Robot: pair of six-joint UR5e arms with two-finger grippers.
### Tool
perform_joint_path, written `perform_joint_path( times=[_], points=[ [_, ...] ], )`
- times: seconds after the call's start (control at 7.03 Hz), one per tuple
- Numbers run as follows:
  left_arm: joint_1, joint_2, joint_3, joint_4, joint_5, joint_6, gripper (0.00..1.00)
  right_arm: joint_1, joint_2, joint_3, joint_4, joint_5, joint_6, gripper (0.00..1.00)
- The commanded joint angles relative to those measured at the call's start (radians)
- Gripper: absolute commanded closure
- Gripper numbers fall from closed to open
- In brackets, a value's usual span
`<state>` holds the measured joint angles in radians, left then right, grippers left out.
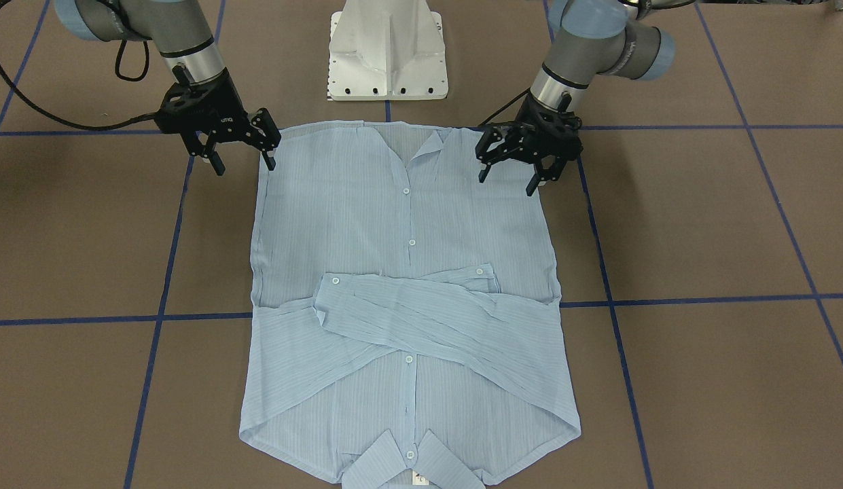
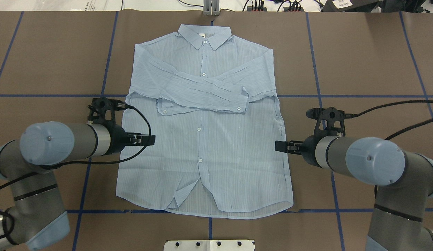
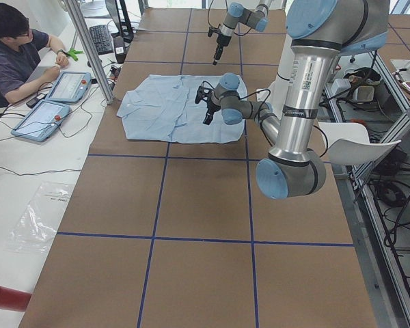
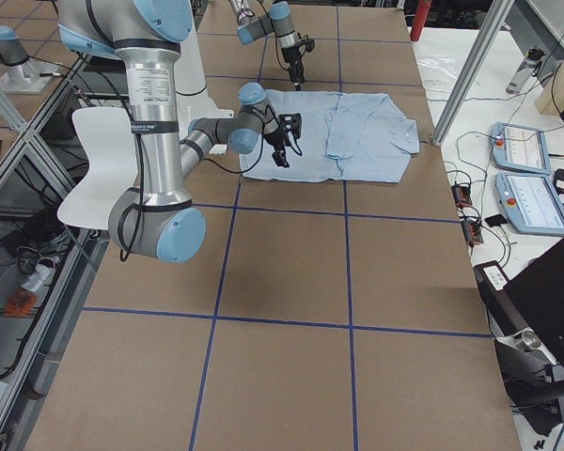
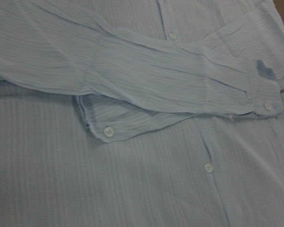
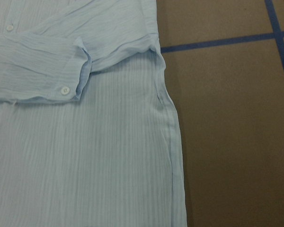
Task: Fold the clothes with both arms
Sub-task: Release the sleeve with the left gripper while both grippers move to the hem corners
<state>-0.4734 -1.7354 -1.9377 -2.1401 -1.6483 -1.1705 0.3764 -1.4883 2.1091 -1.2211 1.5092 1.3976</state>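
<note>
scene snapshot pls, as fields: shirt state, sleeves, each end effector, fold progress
shirt: pale-blue shirt flat on the table, buttons up, collar away from the white base
sleeves: both sleeves crossed over the chest
left end effector: open, empty, by the shirt's right side edge
right end effector: open, empty, by the left side edge
fold progress: sleeves folded in; body not yet folded
</note>
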Motion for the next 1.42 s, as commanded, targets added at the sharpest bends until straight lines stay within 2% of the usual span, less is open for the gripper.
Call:
perform_joint_path(
  times=[0.0, 0.28, 0.57, 0.85, 1.14, 1.28],
  points=[
    [0.047, 0.153, -0.043, 0.0, 0.011, -0.006, 0.0, -0.048, -0.03, 0.011, -0.001, -0.05, 0.032, 0.0],
    [0.128, 0.155, -0.046, 0.011, 0.044, -0.107, 0.0, -0.05, -0.03, 0.011, -0.001, -0.05, 0.032, 0.0],
    [0.192, 0.14, -0.075, 0.106, 0.047, -0.176, 0.04, -0.05, -0.03, 0.009, -0.001, -0.052, 0.032, 0.0],
    [0.213, 0.137, -0.073, 0.112, 0.048, -0.184, 0.21, -0.053, -0.03, 0.008, -0.001, -0.052, 0.032, 0.0],
    [0.222, 0.137, -0.073, 0.112, 0.048, -0.184, 0.56, -0.054, -0.029, 0.005, -0.001, -0.053, 0.032, 0.0],
    [0.222, 0.137, -0.073, 0.112, 0.047, -0.184, 0.64, -0.054, -0.029, 0.005, -0.001, -0.053, 0.032, 0.0]
  ],
)
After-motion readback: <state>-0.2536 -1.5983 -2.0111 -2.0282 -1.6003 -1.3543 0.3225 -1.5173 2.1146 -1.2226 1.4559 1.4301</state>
